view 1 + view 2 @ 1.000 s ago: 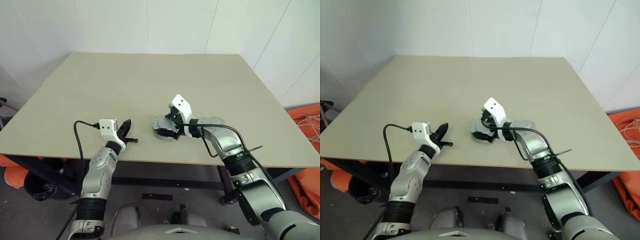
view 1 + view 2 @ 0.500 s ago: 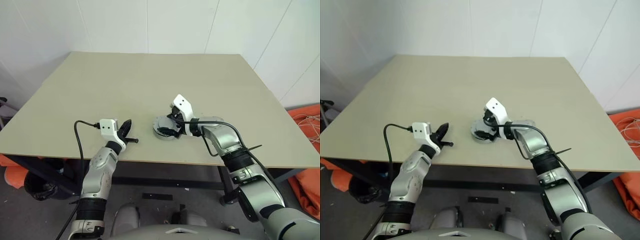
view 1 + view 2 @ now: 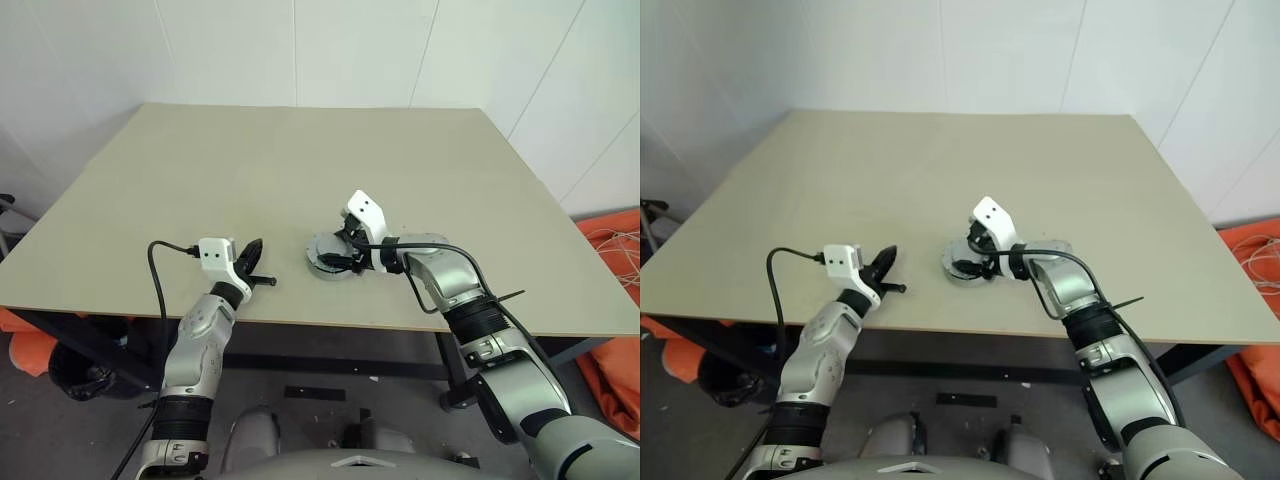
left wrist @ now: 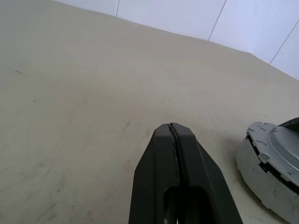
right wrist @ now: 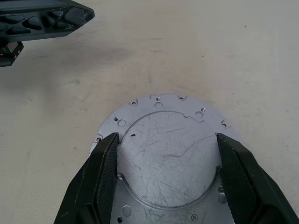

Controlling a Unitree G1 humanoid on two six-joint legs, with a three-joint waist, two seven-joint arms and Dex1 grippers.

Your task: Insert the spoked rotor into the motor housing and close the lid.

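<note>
The motor housing (image 4: 261, 172) is a round grey metal unit on the table (image 3: 300, 160), near its front edge. The lid (image 5: 159, 105) lies flat over it, showing a scratched grey plate with a holed flange and a raised round centre. The spoked rotor is hidden. My right gripper (image 5: 167, 137) reaches down over the unit (image 3: 335, 262), its fingers (image 5: 105, 172) set against opposite sides of the raised centre. My left gripper (image 3: 256, 247) hovers level to the left of the housing, apart from it, shut on nothing (image 4: 172, 127).
White walls rise behind the tan tabletop, which stretches wide and bare beyond the housing. An orange heap (image 3: 610, 300) lies on the floor to the right of the table. A black cable (image 3: 160, 270) trails from my left wrist.
My right gripper's fingers have drawn in against the raised centre of the lid. The left arm has kept still.
</note>
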